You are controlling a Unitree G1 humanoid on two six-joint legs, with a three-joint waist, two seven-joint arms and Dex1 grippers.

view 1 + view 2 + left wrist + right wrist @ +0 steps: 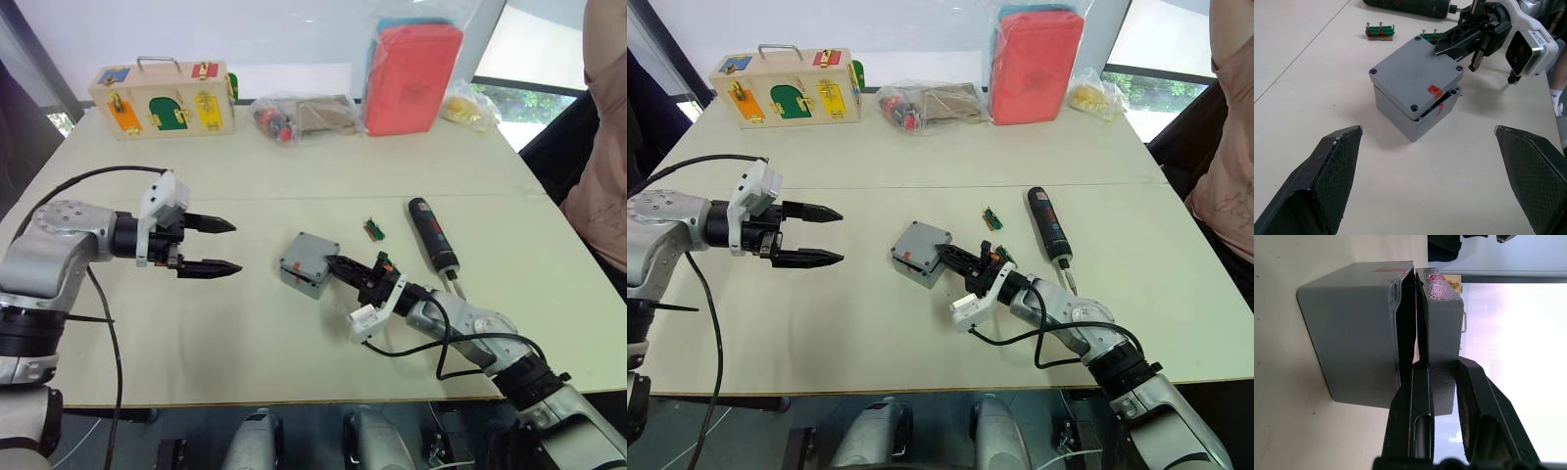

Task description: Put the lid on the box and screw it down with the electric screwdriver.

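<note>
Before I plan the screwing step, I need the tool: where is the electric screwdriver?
The electric screwdriver lies flat on the table's right half, just beyond the right claw, right of the small green connector block.

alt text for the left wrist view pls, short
A grey lid sits slightly askew on a grey box on a pale table, with the right gripper pinching the lid's far edge. The left gripper's two black fingers stand wide open in the foreground; two green connector blocks and the electric screwdriver lie behind.
</note>
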